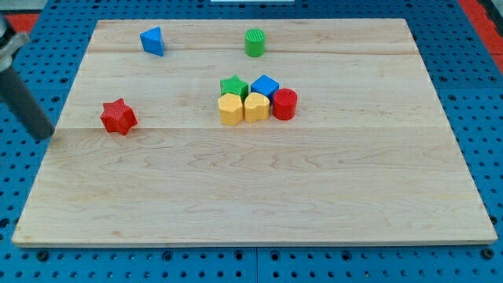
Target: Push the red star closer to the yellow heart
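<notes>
The red star (119, 117) lies on the wooden board (259, 181) at the view's left. The yellow heart (256, 106) sits near the board's middle, in a tight cluster of blocks, well to the right of the star. My rod comes in from the view's upper left, and my tip (45, 135) rests at the board's left edge, to the left of the red star and a little lower, with a gap between them.
Around the yellow heart: a yellow hexagon (230, 109) on its left, a red cylinder (284, 104) on its right, a green star (233, 86) and a blue cube (265, 86) behind. A blue triangle (153, 41) and a green cylinder (255, 42) stand near the top edge.
</notes>
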